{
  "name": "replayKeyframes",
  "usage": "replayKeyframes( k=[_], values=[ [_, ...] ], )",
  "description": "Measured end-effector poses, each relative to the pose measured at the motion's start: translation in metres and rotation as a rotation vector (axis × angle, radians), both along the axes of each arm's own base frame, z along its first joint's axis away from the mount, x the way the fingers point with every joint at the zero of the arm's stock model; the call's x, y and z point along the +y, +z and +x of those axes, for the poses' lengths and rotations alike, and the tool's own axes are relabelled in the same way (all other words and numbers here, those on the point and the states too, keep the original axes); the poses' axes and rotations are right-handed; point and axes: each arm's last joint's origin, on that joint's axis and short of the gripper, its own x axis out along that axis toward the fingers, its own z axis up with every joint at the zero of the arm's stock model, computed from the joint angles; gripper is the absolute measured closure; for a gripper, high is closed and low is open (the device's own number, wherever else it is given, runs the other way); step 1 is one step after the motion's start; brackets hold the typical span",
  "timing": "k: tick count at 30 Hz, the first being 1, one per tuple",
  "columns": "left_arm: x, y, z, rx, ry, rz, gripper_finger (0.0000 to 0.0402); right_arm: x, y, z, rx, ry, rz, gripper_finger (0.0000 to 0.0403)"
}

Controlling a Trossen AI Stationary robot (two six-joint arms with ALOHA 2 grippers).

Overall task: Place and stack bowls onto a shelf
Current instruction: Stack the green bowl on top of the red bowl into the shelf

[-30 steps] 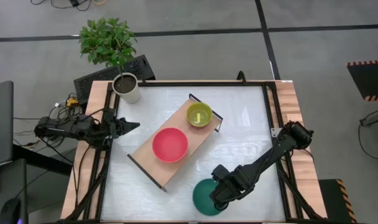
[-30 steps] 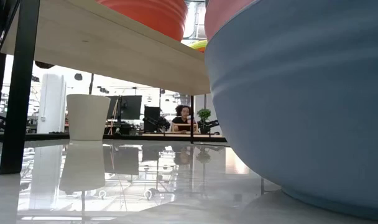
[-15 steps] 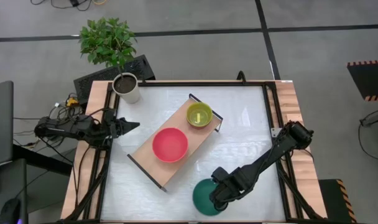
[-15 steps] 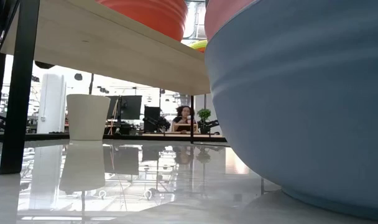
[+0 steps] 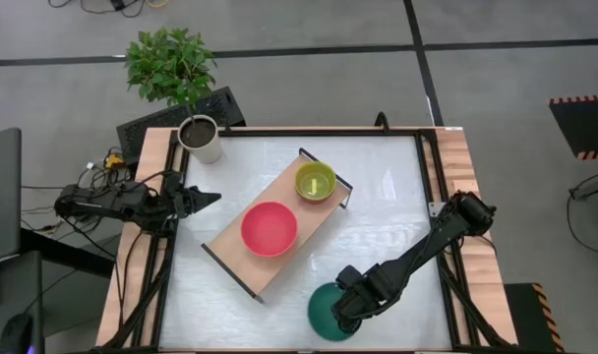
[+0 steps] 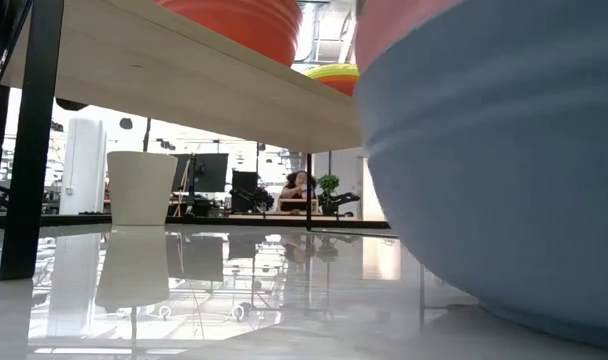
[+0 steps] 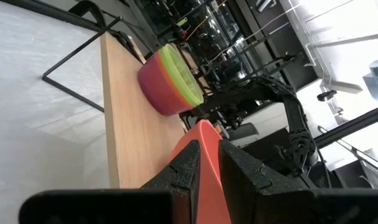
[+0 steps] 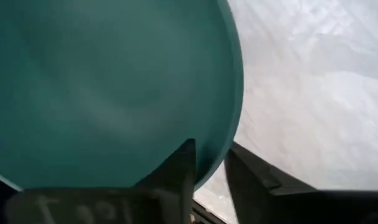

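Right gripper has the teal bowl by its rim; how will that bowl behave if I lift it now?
The teal bowl looks thin-walled plastic, so it is probably light and stiff enough to lift. The right gripper pinches only one edge of the rim, so the bowl will likely hang tilted. Its smooth wall and the glossy table suggest it may slip or slide.

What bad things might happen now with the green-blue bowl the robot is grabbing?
The right gripper pinches only the rim of the teal bowl, one finger inside and one outside, so the bowl might tilt or slip when lifted. That bowl sits near the table's front edge, so a slip could send it off. On the shelf, the red bowl and yellow-green bowl leave little free board, so a careless placement could bump them.
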Motion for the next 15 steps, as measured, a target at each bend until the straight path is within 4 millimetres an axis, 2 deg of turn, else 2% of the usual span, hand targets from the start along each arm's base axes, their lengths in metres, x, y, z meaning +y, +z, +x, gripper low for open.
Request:
replayKeyframes(
  k=[5, 15],
  values=[
    [0.0, 0.0, 0.0, 0.0, 0.001, 0.0, 0.0359, -0.006, 0.009, 0.001, 0.016, 0.044, -0.022, 0.0376],
    [0.0, 0.0, 0.0, 0.001, 0.01, 0.0, 0.0359, -0.033, 0.049, 0.009, 0.012, 0.132, -0.124, 0.0373]
  ],
)
